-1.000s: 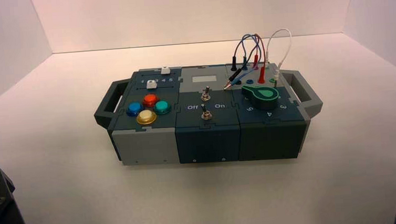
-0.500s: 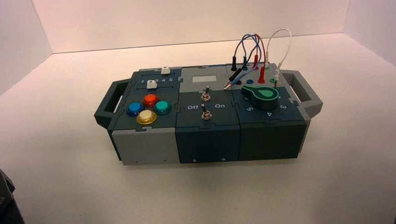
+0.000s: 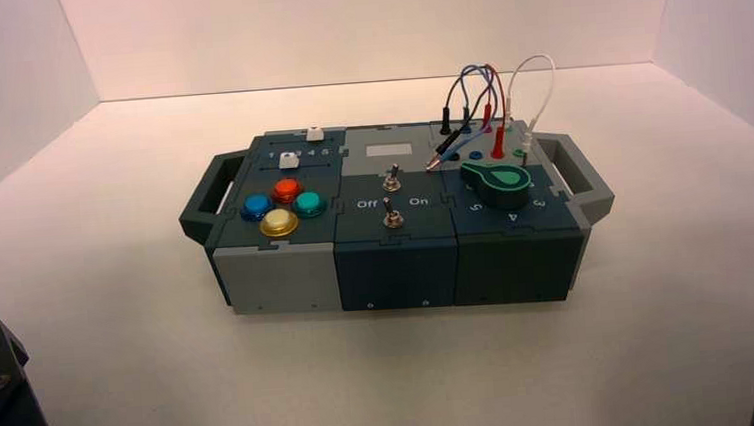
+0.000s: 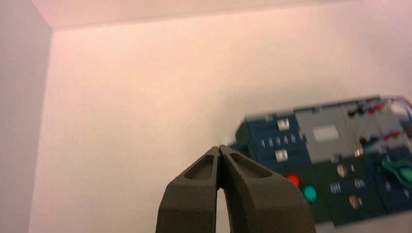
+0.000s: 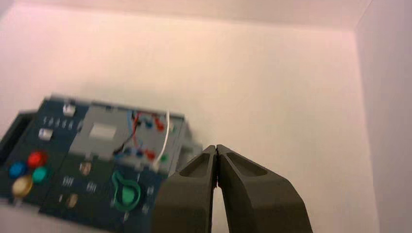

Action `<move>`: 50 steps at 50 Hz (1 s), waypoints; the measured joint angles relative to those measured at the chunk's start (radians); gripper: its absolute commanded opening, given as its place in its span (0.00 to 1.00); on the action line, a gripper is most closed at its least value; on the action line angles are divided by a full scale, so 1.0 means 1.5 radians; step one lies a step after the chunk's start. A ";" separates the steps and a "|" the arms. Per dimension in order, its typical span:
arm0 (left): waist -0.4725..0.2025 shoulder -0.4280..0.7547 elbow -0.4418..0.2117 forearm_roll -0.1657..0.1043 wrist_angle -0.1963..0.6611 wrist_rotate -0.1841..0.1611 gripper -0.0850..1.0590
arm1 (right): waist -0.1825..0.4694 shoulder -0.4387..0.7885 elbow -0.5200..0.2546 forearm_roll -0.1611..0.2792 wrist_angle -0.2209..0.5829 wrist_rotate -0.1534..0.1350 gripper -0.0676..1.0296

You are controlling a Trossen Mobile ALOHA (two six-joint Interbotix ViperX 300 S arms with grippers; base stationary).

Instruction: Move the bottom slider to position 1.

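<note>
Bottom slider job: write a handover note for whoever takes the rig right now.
Left gripper: shut, empty, held back short of the box.
Right gripper: shut, empty, also back from the box.
Small white squarish bottom slider knob: on the dark teal box's rear-left panel, below the white number row, right of its left-end numeral 1.
Done: nothing, no contact.
Left: reach in and push the knob left to 1.

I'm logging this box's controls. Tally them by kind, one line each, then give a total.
Round push buttons: 4, namely blue, red, teal and yellow
White slider knobs: 2, the bottom slider and the upper one
Toggle switches: 2, and
Green dial: 1
Total: 9
</note>
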 measured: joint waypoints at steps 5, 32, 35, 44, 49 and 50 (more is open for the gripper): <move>-0.010 0.027 -0.009 0.000 0.031 0.000 0.05 | -0.001 0.025 -0.010 0.001 0.038 0.000 0.04; -0.077 0.102 0.000 -0.014 0.041 -0.012 0.05 | 0.020 0.052 -0.012 0.051 0.098 -0.001 0.04; -0.077 0.110 0.012 -0.016 0.038 -0.024 0.05 | 0.032 0.052 -0.012 0.059 0.098 -0.001 0.04; -0.078 0.141 0.036 -0.019 0.018 -0.051 0.05 | 0.053 0.052 -0.012 0.086 0.098 -0.001 0.04; -0.078 0.165 0.043 -0.022 0.009 -0.063 0.05 | 0.056 0.053 -0.012 0.099 0.098 -0.002 0.04; -0.078 0.165 0.043 -0.022 0.009 -0.063 0.05 | 0.056 0.053 -0.012 0.099 0.098 -0.002 0.04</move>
